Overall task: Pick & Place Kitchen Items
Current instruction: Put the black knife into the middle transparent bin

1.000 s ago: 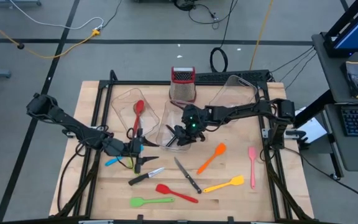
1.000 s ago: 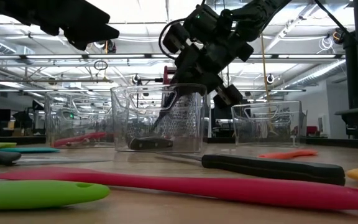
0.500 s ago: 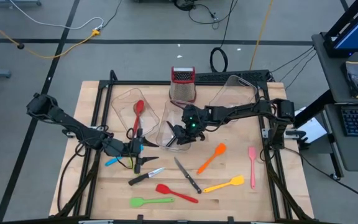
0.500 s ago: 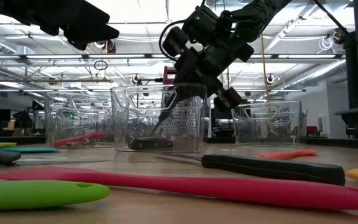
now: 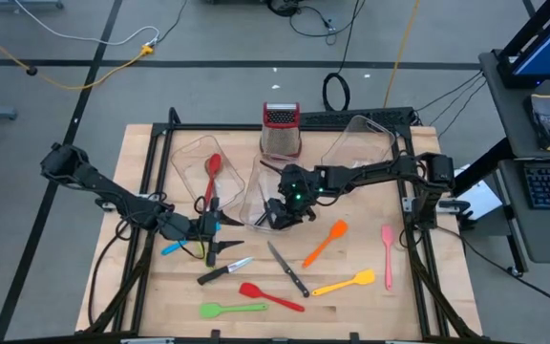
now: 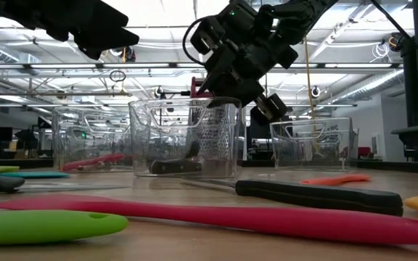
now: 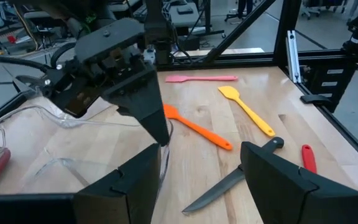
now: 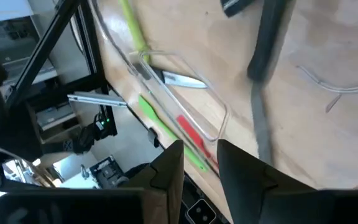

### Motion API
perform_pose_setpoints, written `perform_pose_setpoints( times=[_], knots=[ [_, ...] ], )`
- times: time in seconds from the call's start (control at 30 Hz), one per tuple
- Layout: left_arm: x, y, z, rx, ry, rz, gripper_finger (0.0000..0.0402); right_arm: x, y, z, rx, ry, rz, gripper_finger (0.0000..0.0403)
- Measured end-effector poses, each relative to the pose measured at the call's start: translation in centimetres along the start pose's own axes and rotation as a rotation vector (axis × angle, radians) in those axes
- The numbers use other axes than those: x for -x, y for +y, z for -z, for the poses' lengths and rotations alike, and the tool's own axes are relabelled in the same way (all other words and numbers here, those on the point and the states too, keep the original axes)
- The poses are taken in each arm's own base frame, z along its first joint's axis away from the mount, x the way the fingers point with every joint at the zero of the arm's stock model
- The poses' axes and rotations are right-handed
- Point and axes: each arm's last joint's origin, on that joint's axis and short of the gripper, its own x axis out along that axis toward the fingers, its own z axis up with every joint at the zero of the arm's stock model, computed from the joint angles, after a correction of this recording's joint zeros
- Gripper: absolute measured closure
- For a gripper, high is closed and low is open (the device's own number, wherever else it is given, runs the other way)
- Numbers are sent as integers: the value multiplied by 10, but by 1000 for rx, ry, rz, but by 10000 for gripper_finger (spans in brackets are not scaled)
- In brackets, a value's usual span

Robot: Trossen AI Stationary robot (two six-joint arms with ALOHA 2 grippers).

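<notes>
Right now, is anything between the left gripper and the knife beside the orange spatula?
Nothing visible: only bare table lies between the open left gripper and that knife. The right gripper hovers over the middle tub.

A red spatula (image 6: 216, 217) lies long across the foreground of the counter (image 6: 158, 185), with a green spatula (image 6: 46, 226) in front of it at the left. Behind them a black-handled knife (image 6: 318, 196) rests with its handle to the right. A clear tub (image 6: 187, 138) stands mid-counter with a dark-handled utensil (image 6: 174, 167) lying on its bottom. The right hand (image 6: 256, 98) hangs just above the tub's rim, nothing between its fingers. An orange spatula (image 6: 336, 179) lies farther back.
</notes>
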Motion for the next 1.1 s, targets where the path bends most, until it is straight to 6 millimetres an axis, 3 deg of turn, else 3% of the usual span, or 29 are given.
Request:
perform_pose_setpoints(
  times=[0.4,0.53,0.83,1.1],
  knots=[
    [0,0,0,19,0,0,178,13,19,23,178,17,-42,372],
    [0,-1,1,19,8,31,178,22,28,43,340,38,-48,399],
    [1,-5,2,76,37,172,178,29,37,106,803,-9,15,401],
    [2,-9,9,213,106,142,179,29,22,157,1199,-104,92,402]
  ],
)
